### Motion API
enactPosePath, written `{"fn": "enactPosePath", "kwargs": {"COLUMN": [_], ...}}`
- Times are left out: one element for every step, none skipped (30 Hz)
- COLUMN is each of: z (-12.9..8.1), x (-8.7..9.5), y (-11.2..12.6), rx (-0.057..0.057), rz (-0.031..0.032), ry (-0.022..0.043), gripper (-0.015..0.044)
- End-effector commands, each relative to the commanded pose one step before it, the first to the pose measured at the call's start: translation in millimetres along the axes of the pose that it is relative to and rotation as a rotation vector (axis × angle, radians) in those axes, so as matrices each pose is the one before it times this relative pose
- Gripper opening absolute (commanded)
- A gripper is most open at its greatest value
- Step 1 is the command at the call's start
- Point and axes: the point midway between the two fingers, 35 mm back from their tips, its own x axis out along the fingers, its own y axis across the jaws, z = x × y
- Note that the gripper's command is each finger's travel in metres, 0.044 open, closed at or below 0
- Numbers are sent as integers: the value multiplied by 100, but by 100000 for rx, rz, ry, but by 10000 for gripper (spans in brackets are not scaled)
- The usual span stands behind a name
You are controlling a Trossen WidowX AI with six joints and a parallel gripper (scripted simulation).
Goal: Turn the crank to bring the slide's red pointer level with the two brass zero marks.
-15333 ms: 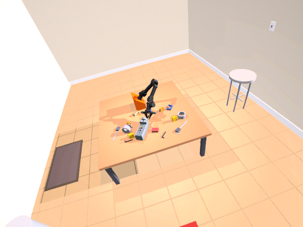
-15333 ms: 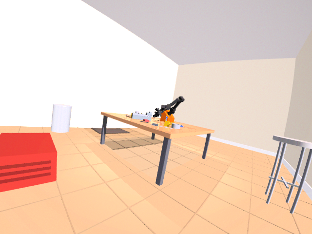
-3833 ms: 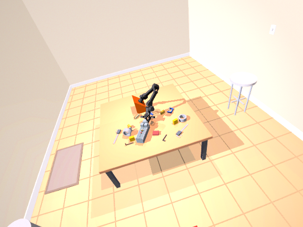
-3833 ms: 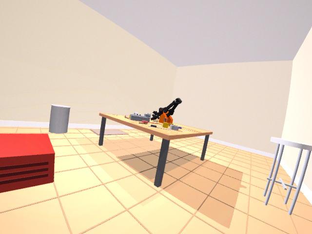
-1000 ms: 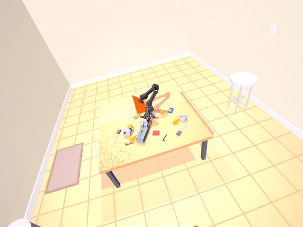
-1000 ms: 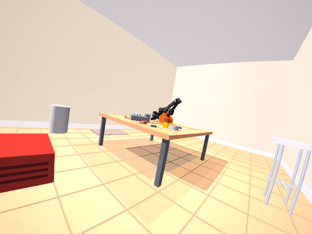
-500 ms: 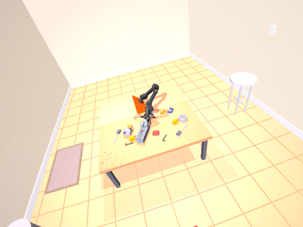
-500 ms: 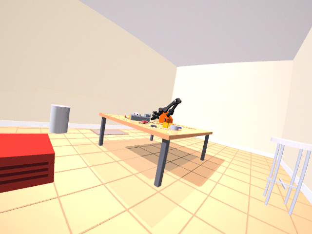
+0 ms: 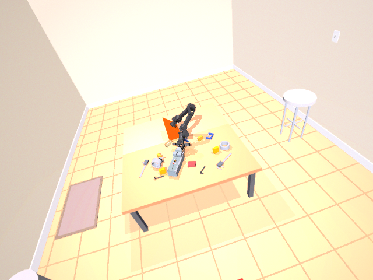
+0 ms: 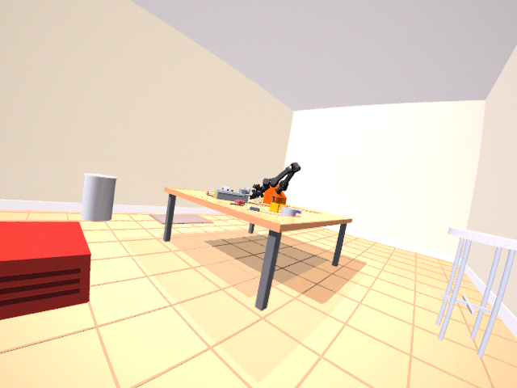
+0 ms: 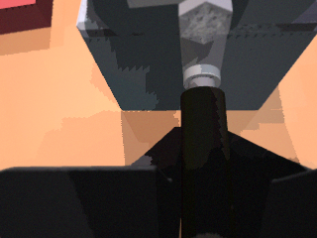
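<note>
The black parallel-jaw end effector [image 11: 203, 208] is clenched on the black cylindrical crank handle [image 11: 203, 149], which in the wrist view runs up between the two dark fingers to a pale grey collar [image 11: 201, 76] and a faceted grey hub [image 11: 204, 22]. Behind that hub sits the long grey block of the slide machine [image 9: 175, 163], lying on the pale wooden tabletop [image 9: 192, 192] with its near end just under the wrist and its far end pointing away from the arm.

So the grasp is done, and by my reading the task is in its cranking step. How far the slide has travelled cannot be judged: the red pointer and the two brass zero marks are too small to make out in the top view, hidden in the exterior view, and out of the wrist view altogether.

What probably remains is the fine turning until pointer and marks are level, then opening the fingers and drawing back from the handle without nudging it.

Beside the slide machine lie a flat red square block [image 9: 192, 164] on one side and a small yellow cube [image 9: 162, 170] on the other, both apart from the crank.
</note>
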Motion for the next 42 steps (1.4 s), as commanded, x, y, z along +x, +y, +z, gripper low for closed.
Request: {"fn": "enactPosePath", "kwargs": {"z": [22,5,3,3,3,3,3,3,3,3,4,4,4,4,5,5,5,6,6,6,7,7,7,8,8,9,9,10,11,12,13,14,15,16,17,18,19,20,21,22,25,29], "x": [-65,-6,-3,-3,-3,-4,-4,-4,-4,-4,-4,-4,-5,-5,-5,-5,-6,-6,-6,-7,-7,-7,-8,-8,-9,-9,-10,-10,-11,-12,-13,-14,-15,-16,-17,-18,-19,-20,-21,-22,-25,-28], "y": [-909,-18,-10,-9,-10,-10,-10,-10,-10,-11,-11,-12,-12,-13,-13,-14,-14,-15,-15,-16,-17,-17,-18,-19,-20,-21,-21,-22,-23,-23,-24,-26,-27,-28,-30,-32,-33,-35,-37,-38,-37,-37], "rx": [925,0,0,0,0,0,0,0,0,0,0,0,0,0,0,0,0,0,0,0,-1,-1,-1,-1,-1,-1,-1,-1,-1,-1,-1,-1,-1,-1,-1,-1,-1,-1,-1,-1,-2,-2], "rz": [-2535,-1,0,0,0,0,0,0,0,0,0,-1,-1,-1,-1,-1,-1,-1,-1,-1,-1,-1,-1,-1,-1,-1,-1,-1,-1,-1,-1,-1,-1,-1,-1,-1,-1,-2,-2,-2,-2,-2], "ry": [-315,0,0,0,0,0,0,0,0,0,0,0,0,0,0,0,0,0,0,0,0,0,0,0,0,0,0,-1,-1,-1,-1,-1,-1,-1,-1,-1,-1,-1,-1,-1,-1,-1], "gripper": [0,0,0,0,0,0,0,0,0,0,0,0,0,0,0,0,0,0,0,0,0,0,0,0,0,0,0,0,0,0,0,0,0,0,0,0,0,0,0,0,0,0]}}
